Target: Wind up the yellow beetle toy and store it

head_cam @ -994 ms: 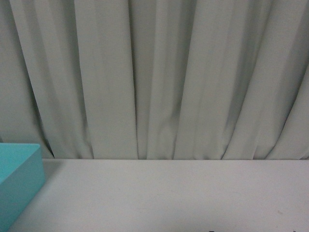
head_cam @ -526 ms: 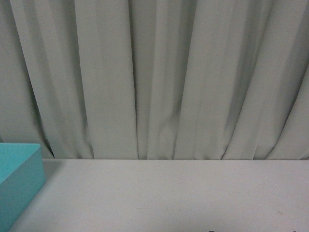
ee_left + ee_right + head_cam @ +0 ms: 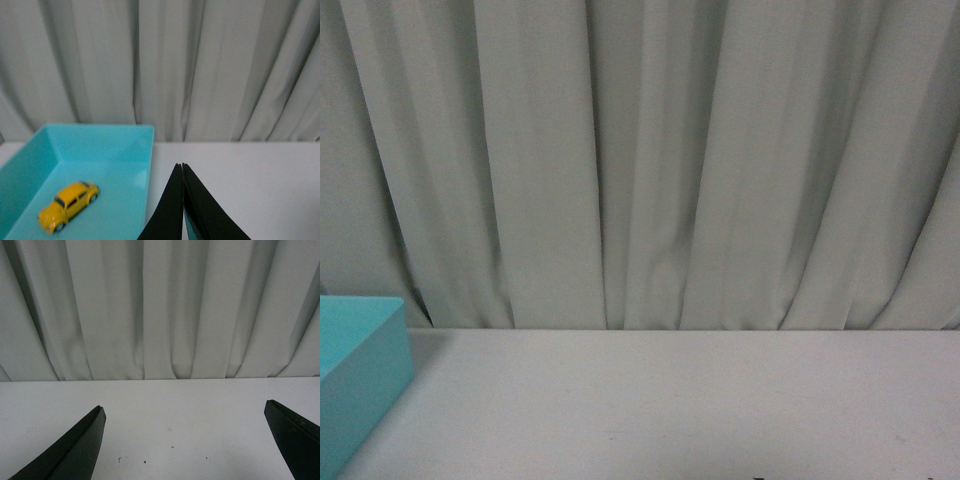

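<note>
The beetle (image 3: 68,205) already sits inside the teal box (image 3: 127,136) at the counter's (image 3: 700,400) left, so storing looks done, with the left tool (image 3: 183,170) clenched empty and the right tool (image 3: 185,415) spread wide.

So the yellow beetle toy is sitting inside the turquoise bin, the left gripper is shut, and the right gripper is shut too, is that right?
Not quite. The right gripper is open: the right wrist view shows its fingers spread wide apart over the white table. The rest holds: in the left wrist view the yellow beetle toy sits inside the turquoise bin, and the left gripper is shut.
</note>
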Tool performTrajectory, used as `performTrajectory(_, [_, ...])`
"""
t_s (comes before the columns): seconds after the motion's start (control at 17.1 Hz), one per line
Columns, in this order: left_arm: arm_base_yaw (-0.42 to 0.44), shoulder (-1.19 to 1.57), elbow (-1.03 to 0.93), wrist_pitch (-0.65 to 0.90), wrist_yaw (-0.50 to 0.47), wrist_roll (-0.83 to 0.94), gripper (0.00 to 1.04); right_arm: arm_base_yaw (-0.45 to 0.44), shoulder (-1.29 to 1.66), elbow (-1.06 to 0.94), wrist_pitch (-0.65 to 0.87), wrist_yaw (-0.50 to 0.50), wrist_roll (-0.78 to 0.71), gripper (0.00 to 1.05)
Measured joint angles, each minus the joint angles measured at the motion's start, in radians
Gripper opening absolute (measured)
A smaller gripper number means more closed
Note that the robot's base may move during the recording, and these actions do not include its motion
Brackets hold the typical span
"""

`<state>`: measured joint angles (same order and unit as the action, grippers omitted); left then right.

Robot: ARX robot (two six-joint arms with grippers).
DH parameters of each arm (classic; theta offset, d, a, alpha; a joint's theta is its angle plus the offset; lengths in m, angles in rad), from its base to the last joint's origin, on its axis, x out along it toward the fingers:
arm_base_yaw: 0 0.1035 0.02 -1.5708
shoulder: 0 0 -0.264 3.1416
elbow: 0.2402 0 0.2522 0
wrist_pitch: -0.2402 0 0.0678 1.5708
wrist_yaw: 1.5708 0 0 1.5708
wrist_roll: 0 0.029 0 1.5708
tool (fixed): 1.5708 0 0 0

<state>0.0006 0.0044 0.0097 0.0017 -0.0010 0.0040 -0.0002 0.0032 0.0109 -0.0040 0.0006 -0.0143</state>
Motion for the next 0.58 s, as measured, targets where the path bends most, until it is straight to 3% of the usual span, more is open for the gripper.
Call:
performTrajectory(0.29, [0.000, -0.002, 0.000, -0.006, 0.001, 0.000, 0.02, 0.000, 0.000, 0.000, 0.001, 0.000, 0.000, 0.98])
performTrajectory(0.35, [0.000, -0.002, 0.000, -0.006, 0.001, -0.001, 0.06, 0.000, 0.000, 0.000, 0.000, 0.000, 0.000, 0.98])
performTrajectory(0.58, [0.000, -0.002, 0.000, -0.006, 0.000, -0.001, 0.54, 0.000, 0.000, 0.000, 0.000, 0.000, 0.000, 0.98])
